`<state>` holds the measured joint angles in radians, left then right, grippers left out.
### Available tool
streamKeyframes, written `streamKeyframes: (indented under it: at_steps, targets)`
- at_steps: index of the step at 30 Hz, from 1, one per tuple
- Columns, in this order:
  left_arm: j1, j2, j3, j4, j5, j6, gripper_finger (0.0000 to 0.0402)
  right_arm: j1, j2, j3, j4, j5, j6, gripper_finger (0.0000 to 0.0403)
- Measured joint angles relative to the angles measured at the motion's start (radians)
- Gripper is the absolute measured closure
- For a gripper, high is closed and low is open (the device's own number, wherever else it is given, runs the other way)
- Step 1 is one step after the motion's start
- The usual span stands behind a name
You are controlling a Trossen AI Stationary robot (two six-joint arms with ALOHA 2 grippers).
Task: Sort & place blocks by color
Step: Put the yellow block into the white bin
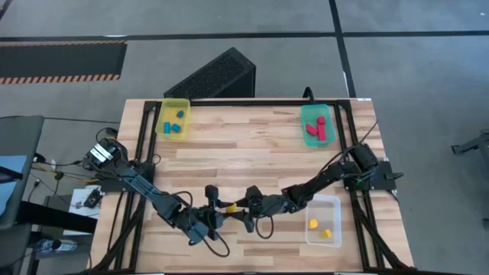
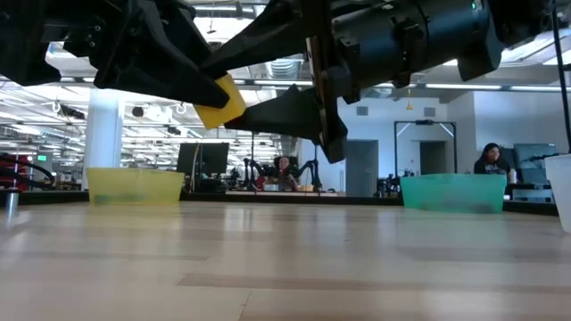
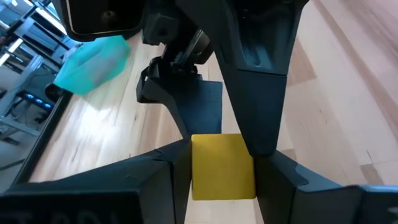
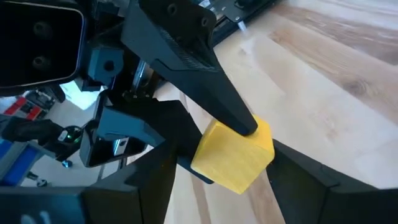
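A yellow cube-like block [image 1: 229, 206] hangs above the near middle of the table, between both grippers. My left gripper [image 1: 216, 205] comes at it from the left and my right gripper [image 1: 243, 208] from the right, only the left shut on it. The low view shows the yellow block [image 2: 220, 101] lifted clear of the wood. Blue blocks [image 1: 174, 122] lie in the yellow bin, red blocks [image 1: 316, 130] in the teal bin, and two yellow blocks [image 1: 318, 228] in the clear bin. My left gripper pinches the yellow block [image 3: 222, 167] between its two fingers [image 3: 277, 180], coming level from the table's left. The block fills the gap between them and is lifted clear. My right gripper has its fingers [image 3: 255, 93] still open around the same block [image 4: 233, 155], level from the table's right; its right-hand finger [image 4: 298, 174] meets the block's edge.
The yellow bin [image 1: 163, 114] stands at the far left, the teal bin [image 1: 304, 114] at the far right, and the clear bin [image 1: 335, 205] at the near right. A black slotted box [image 1: 214, 76] sits beyond the far edge. Bare wood lies in the middle.
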<state>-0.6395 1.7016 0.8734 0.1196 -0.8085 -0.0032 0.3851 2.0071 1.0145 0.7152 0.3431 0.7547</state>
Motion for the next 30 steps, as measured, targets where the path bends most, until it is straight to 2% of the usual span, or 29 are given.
streamKeyframes:
  at_steps: [13,21,26,30]
  targets:
    - [-0.009,0.0,0.001,0.014,-0.015,0.003,0.0278,0.0,0.0,0.0,0.024,0.027,0.159,0.0215]
    - [-0.01,0.0,0.002,0.02,-0.016,0.01,0.0278,0.0,0.0,0.0,0.024,0.033,0.141,0.0234]
    - [-0.011,0.001,0.002,0.028,-0.015,-0.04,0.0274,-0.003,-0.003,0.004,-0.016,-0.031,0.113,0.0271]
    - [-0.01,0.002,0.002,0.035,-0.018,-0.102,0.0246,-0.011,-0.029,-0.004,-0.066,-0.081,0.071,0.0272]
